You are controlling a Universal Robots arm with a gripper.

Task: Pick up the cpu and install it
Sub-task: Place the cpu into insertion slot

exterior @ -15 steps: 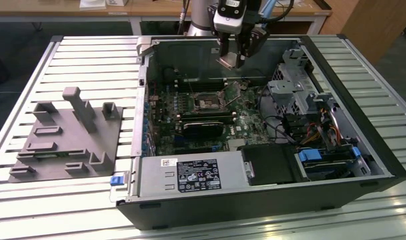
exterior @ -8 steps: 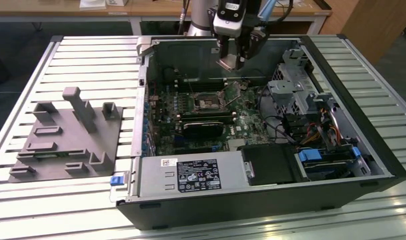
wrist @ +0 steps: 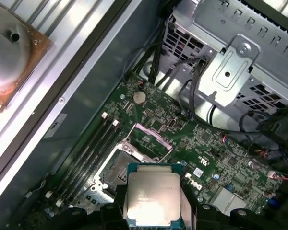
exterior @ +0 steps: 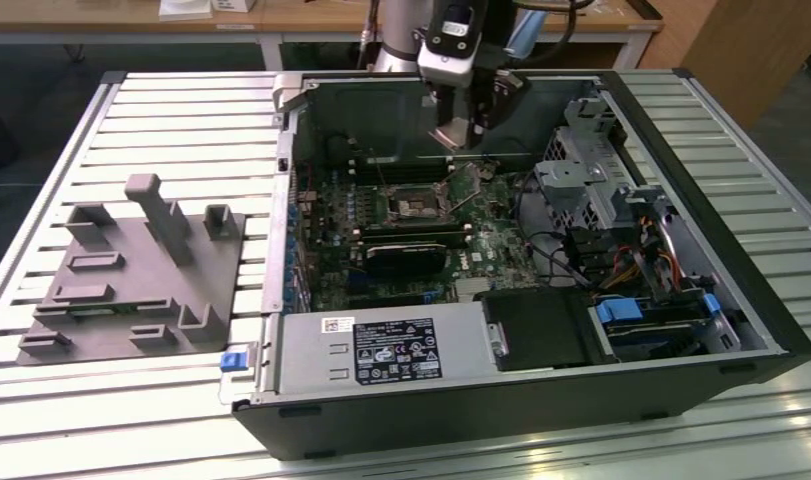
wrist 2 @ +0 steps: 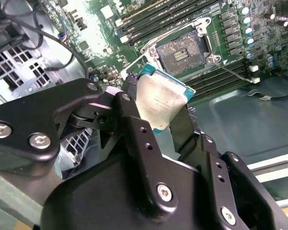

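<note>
We see the cpu (wrist 2: 159,104) pinched by two opposite edges between the black fingers (wrist 2: 185,129) of the gripper (wrist 2: 159,98), its silver-grey metal top turned toward both wrist cameras and a thin teal-green rim showing around it. It hangs in the air over the motherboard (exterior: 328,245), clear of the board and not seated in anything. The jaws are pressed in on the chip from either side, and we can see no gap between the pads and its edges. Just beyond the chip in the second wrist view lies the socket (wrist 2: 180,50), open, its dark contact field bare inside a metal frame. In the first wrist view we see the same socket with its hinged plate (wrist: 151,139) lifted, and the chip sits near it but apart from it. Long memory slots (wrist 2: 153,17) run alongside the socket. In the exterior view the gripper hangs inside the open computer case (exterior: 699,250), high over the board and a little to the far side of the socket. A perforated metal drive cage (wrist: 240,62) with a tangle of cables stands beside the board, and a power supply (exterior: 378,350) fills the near edge of the case. The case lies on a slatted table (exterior: 178,110), and on the exterior view's left, close beside the case, rests a grey fixture plate (exterior: 125,290) with upright pegs and blocks.
</note>
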